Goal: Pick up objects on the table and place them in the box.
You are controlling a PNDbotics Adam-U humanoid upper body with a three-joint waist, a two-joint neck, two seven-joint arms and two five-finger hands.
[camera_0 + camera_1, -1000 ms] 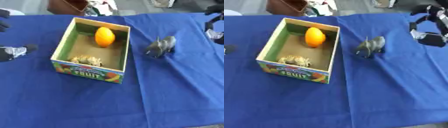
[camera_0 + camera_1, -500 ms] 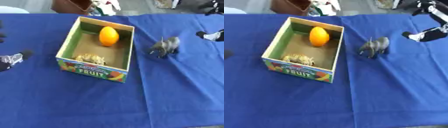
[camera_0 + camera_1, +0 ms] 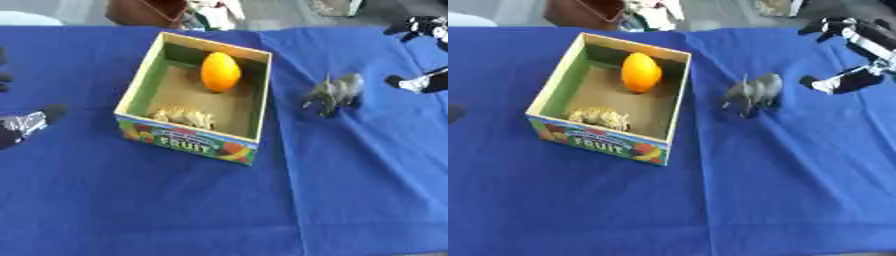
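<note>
One grey animal figure (image 3: 752,92) standing beside the box (image 3: 553,122), long axis running diagonally, head lower-left; right hand (image 3: 859,55) hovering spread

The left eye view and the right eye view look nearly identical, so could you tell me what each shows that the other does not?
Only the left eye view shows more of the left hand, at the left edge on the blue cloth; the right eye view catches just a dark tip. Only the right eye view shows more of the right hand, open near the upper right corner; the left eye view catches just its fingertips. Both show the box marked FRUIT, holding an orange fruit and a tan toy animal, and the grey toy animal standing on the cloth right of the box, apart from the hand.
</note>
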